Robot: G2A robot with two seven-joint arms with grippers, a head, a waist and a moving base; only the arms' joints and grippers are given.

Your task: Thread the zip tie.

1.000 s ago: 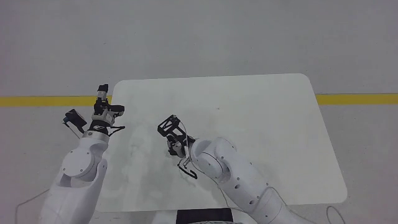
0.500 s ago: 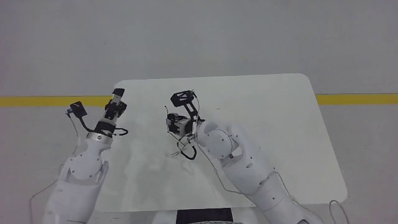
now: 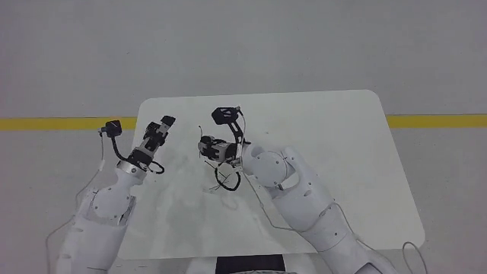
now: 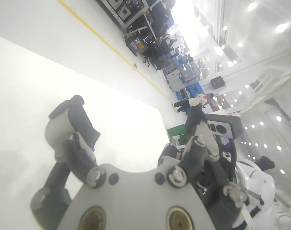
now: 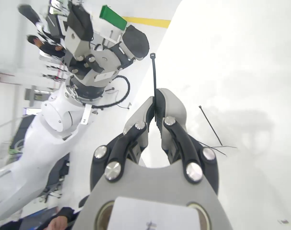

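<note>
One zip tie (image 5: 154, 72) clamped in right end effector (image 5: 157, 98), head sticking out; left end effector (image 4: 135, 106) apart

Open air parts the left tool (image 3: 160, 125) from the right tool (image 5: 156, 96) and its zip tie (image 5: 154, 72) — spare ties (image 5: 211, 126) litter the table (image 5: 231, 48).

White, round-cornered tabletop (image 3: 342, 160). Lying flat on it, left of its middle: a few thin black loose zip ties (image 5: 211, 126).
</note>
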